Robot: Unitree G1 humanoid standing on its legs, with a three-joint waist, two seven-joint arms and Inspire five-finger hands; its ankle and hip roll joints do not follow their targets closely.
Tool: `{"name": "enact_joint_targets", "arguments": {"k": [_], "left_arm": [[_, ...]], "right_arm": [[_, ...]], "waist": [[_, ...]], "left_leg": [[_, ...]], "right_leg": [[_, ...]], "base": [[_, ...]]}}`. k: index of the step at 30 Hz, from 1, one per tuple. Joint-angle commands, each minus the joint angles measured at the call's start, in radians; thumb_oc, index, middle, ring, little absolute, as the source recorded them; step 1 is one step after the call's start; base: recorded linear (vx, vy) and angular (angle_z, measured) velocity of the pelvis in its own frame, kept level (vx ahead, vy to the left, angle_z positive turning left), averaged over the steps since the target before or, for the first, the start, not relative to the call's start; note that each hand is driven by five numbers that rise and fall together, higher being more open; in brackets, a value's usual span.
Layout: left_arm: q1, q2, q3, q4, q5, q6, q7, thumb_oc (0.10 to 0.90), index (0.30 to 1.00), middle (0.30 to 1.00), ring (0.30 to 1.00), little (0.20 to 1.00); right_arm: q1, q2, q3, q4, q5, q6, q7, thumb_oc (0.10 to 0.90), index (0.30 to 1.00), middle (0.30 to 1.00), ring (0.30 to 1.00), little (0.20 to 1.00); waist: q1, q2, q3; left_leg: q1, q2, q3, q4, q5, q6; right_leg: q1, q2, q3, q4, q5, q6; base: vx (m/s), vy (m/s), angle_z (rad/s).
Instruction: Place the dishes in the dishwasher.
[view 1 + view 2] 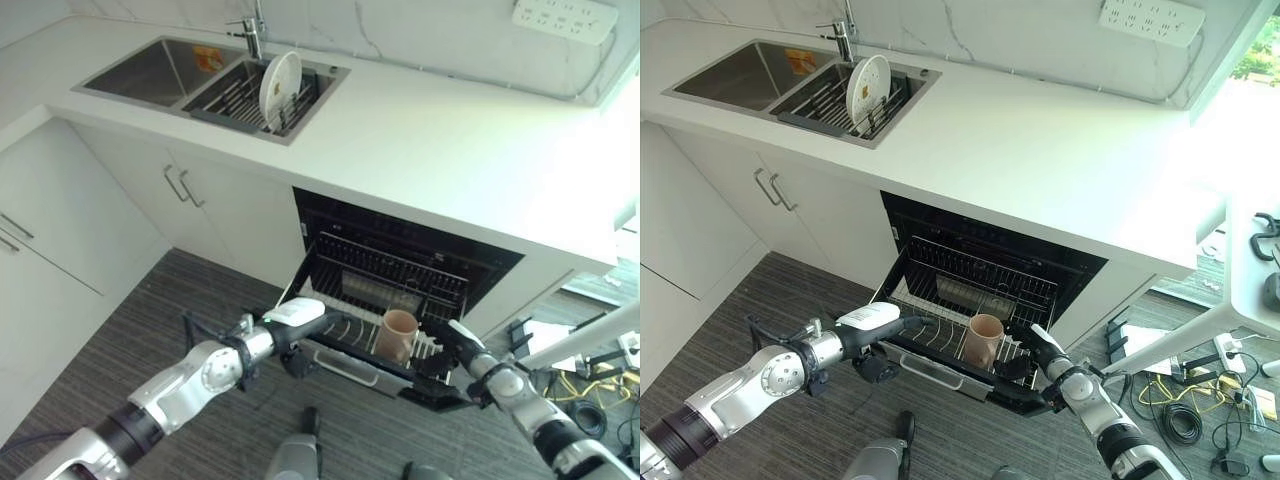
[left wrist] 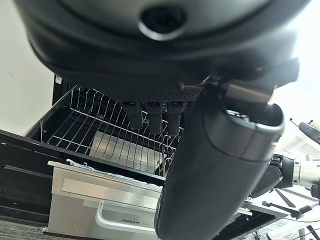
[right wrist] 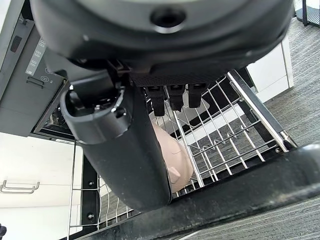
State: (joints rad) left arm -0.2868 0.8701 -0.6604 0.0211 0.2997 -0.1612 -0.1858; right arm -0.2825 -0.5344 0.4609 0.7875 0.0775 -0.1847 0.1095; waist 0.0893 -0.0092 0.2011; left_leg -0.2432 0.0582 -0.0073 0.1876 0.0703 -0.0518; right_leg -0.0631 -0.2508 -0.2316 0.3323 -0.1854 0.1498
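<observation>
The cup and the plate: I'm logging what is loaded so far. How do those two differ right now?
The cup, tan and tall, stands upright in the pulled-out dishwasher rack; the plate, white, flat and round, stands on edge in the sink rack up on the counter. The cup sits between the left hand and the right hand; the plate is far from both. Both rest in wire racks, neither one held.
</observation>
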Motion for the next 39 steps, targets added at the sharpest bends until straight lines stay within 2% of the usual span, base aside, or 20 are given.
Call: {"name": "enact_joint_targets", "arguments": {"k": [1,7,8,10,13,15,18,21,27,29,30,32,36,37,38,39], "left_arm": [[-0.018,0.002,0.107,-0.074,-0.015,-0.075,0.047,0.8,0.9,0.9,0.9,0.9],[-0.007,-0.005,0.114,-0.073,-0.007,-0.069,0.062,0.8,0.9,0.9,0.9,0.9],[0.008,-0.009,0.123,-0.074,-0.005,-0.064,0.073,0.8,0.9,0.9,0.9,0.9],[0.029,-0.016,0.135,-0.073,-0.003,-0.057,0.084,0.8,0.9,0.9,0.9,0.9],[0.095,-0.04,0.182,-0.064,0.006,-0.045,0.119,0.8,0.9,0.9,0.9,0.9],[0.19,-0.071,0.251,-0.045,-0.006,-0.022,0.203,0.8,0.9,0.9,0.9,0.9],[0.296,-0.104,0.347,0.0,-0.054,-0.031,0.291,0.8,0.9,0.9,0.9,0.9],[0.377,-0.16,0.429,0.056,-0.159,-0.078,0.392,0.8,0.9,0.9,0.9,0.9],[0.414,-0.264,0.569,0.116,-0.276,-0.169,0.519,0.8,0.9,0.9,0.9,0.9],[0.378,-0.337,0.682,0.161,-0.415,-0.232,0.608,0.8,0.9,0.9,0.9,0.9],[0.375,-0.346,0.696,0.17,-0.424,-0.239,0.613,0.8,0.9,0.9,0.9,0.9],[0.367,-0.39,0.752,0.214,-0.511,-0.276,0.67,0.8,0.9,0.9,0.9,0.9],[0.347,-0.478,0.829,0.357,-0.682,-0.327,0.79,0.8,0.9,0.9,0.9,0.9],[0.341,-0.508,0.861,0.434,-0.745,-0.329,0.842,0.8,0.9,0.9,0.9,0.9],[0.336,-0.519,0.876,0.487,-0.756,-0.336,0.847,0.8,0.9,0.9,0.9,0.9],[0.325,-0.537,0.886,0.616,-0.714,-0.289,0.864,0.8,0.9,0.9,0.9,0.9]], "right_arm": [[0.013,-0.04,0.032,-0.043,-0.052,-0.03,-0.027,0.8,0.9,0.9,0.9,0.9],[0.014,-0.039,-0.003,-0.065,0.024,-0.054,-0.148,0.8,0.9,0.9,0.9,0.9],[0.022,-0.031,-0.034,-0.079,0.098,-0.081,-0.199,0.8,0.9,0.9,0.9,0.9],[0.036,-0.018,-0.076,-0.105,0.175,-0.114,-0.235,0.8,0.9,0.9,0.9,0.9],[0.091,0.017,-0.177,-0.197,0.252,-0.199,-0.302,0.8,0.9,0.9,0.9,0.9],[0.166,0.047,-0.288,-0.37,0.274,-0.291,-0.384,0.8,0.9,0.9,0.9,0.9],[0.248,0.08,-0.4,-0.579,0.271,-0.339,-0.395,0.8,0.9,0.9,0.9,0.9],[0.297,0.087,-0.464,-0.734,0.253,-0.396,-0.391,0.8,0.9,0.9,0.9,0.9],[0.319,0.074,-0.531,-0.87,0.3,-0.394,-0.394,0.8,0.9,0.9,0.9,0.9],[0.308,0.09,-0.55,-0.908,0.308,-0.395,-0.414,0.8,0.9,0.9,0.9,0.9],[0.306,0.093,-0.551,-0.909,0.306,-0.395,-0.416,0.8,0.9,0.9,0.9,0.9],[0.295,0.106,-0.549,-0.914,0.298,-0.394,-0.424,0.8,0.9,0.9,0.9,0.9],[0.28,0.13,-0.55,-0.908,0.291,-0.401,-0.443,0.8,0.9,0.9,0.9,0.9],[0.272,0.14,-0.545,-0.901,0.297,-0.403,-0.449,0.8,0.9,0.9,0.9,0.9],[0.267,0.14,-0.541,-0.901,0.307,-0.401,-0.451,0.8,0.9,0.9,0.9,0.9],[0.257,0.139,-0.526,-0.909,0.325,-0.381,-0.452,0.8,0.9,0.9,0.9,0.9]], "waist": [[0.01,0.009,-0.028],[0.003,0.013,-0.023],[-0.001,0.015,-0.023],[-0.009,0.018,-0.027],[-0.026,0.022,-0.038],[-0.049,0.027,-0.047],[-0.069,0.032,-0.061],[-0.076,0.034,-0.076],[-0.062,0.016,-0.108],[-0.055,0.004,-0.12],[-0.054,0.003,-0.121],[-0.057,0.001,-0.121],[-0.066,0.003,-0.121],[-0.069,0.012,-0.122],[-0.074,0.019,-0.122],[-0.08,0.032,-0.12]], "left_leg": [[0.026,0.066,0.03,0.112,-0.18,-0.019],[0.026,0.067,0.032,0.112,-0.18,-0.018],[0.028,0.068,0.034,0.112,-0.181,-0.017],[0.033,0.069,0.037,0.112,-0.182,-0.017],[0.047,0.073,0.047,0.112,-0.186,-0.015],[0.064,0.077,0.054,0.112,-0.19,-0.013],[0.079,0.08,0.062,0.112,-0.198,-0.01],[0.095,0.079,0.066,0.112,-0.202,-0.008],[0.103,0.061,0.06,0.112,-0.21,0.003],[0.107,0.023,0.025,0.112,-0.214,0.033],[0.108,0.018,0.021,0.112,-0.214,0.037],[0.114,-0.008,0.009,0.112,-0.216,0.062],[0.118,-0.056,-0.005,0.112,-0.224,0.097],[0.119,-0.065,-0.01,0.112,-0.229,0.104],[0.12,-0.064,-0.009,0.112,-0.232,0.107],[0.122,-0.063,0.009,0.112,-0.237,0.117]], "right_leg": [[-0.064,-0.033,0.009,-0.032,0.092,0.026],[-0.067,-0.031,0.015,-0.032,0.093,0.024],[-0.066,-0.029,0.018,-0.032,0.092,0.023],[-0.064,-0.027,0.021,-0.032,0.091,0.022],[-0.057,-0.025,0.026,-0.032,0.088,0.021],[-0.048,-0.02,0.035,-0.032,0.082,0.017],[-0.039,-0.016,0.047,-0.032,0.073,0.013],[-0.025,-0.014,0.052,-0.032,0.065,0.008],[-0.001,-0.017,0.058,-0.032,0.061,0.001],[0.02,0.005,0.084,-0.032,0.066,-0.015],[0.022,0.007,0.087,-0.032,0.069,-0.016],[0.027,0.013,0.105,-0.032,0.104,-0.01],[0.013,0.004,0.14,-0.032,0.24,0.005],[0.004,0.0,0.151,-0.032,0.308,0.008],[-0.001,0.01,0.159,-0.032,0.334,0.008],[-0.017,0.054,0.14,0.013,0.34,0.002]], "base": [[0.0,0.0,0.0],[0.0,0.0,0.0],[0.0,0.0,0.0],[0.01,0.032,-0.02],[0.02,0.031,-0.03],[0.04,0.044,-0.05],[0.03,0.057,-0.23],[0.02,0.102,-0.24],[0.02,0.147,-0.01],[0.08,0.326,0.11],[0.09,0.317,0.2],[0.06,0.255,0.14],[0.05,0.221,0.17],[0.04,0.174,-0.02],[0.05,0.221,-0.14],[0.03,0.154,-0.17]]}}
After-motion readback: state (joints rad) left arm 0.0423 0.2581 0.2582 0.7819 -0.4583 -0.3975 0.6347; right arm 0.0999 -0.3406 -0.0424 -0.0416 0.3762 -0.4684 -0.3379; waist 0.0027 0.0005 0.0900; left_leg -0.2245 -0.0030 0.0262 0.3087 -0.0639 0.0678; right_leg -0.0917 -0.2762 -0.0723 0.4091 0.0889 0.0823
